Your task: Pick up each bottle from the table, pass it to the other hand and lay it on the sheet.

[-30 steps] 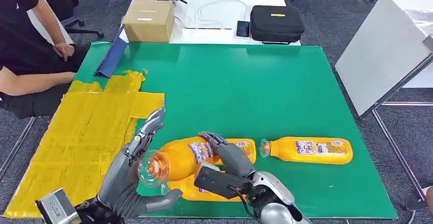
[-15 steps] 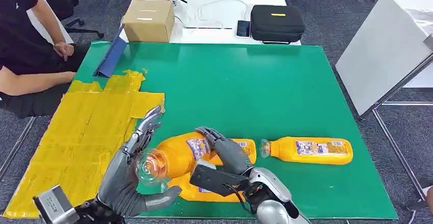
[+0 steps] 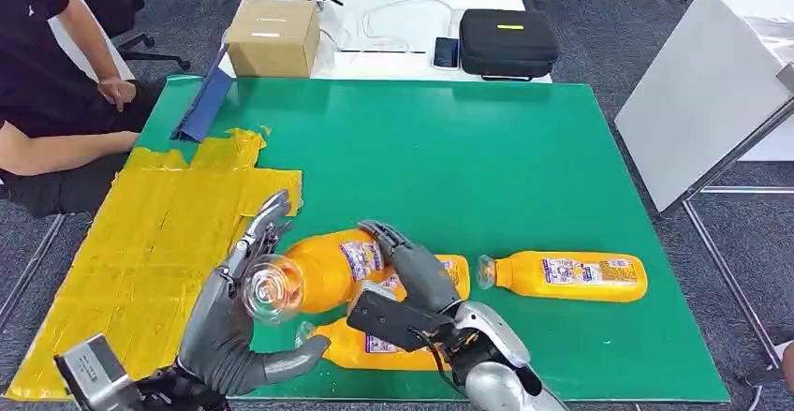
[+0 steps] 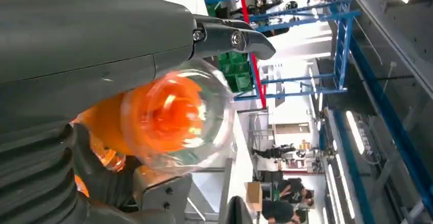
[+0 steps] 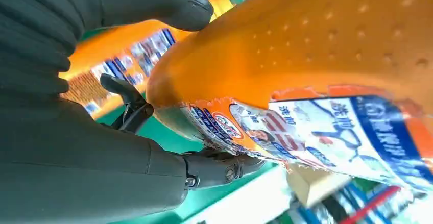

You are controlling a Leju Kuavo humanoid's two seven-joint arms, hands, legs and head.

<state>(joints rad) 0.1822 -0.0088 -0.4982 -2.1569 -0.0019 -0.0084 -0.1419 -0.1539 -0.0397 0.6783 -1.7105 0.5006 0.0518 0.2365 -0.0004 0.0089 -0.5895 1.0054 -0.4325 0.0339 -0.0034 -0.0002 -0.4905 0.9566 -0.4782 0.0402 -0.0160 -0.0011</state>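
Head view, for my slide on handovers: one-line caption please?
Right hand holds an orange bottle above the green table, its clear cap toward the open left hand.

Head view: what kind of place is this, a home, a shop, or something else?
Probably a robot lab or workshop hall, not a home. A green work table stands on grey carpet, blue metal racking and rows of ceiling strip lights show in the left wrist view, and a black equipment case lies on a white bench.

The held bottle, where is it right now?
In the head view the held bottle is up off the green table, gripped by the right hand, its clear end at the left hand, beside the yellow sheet.
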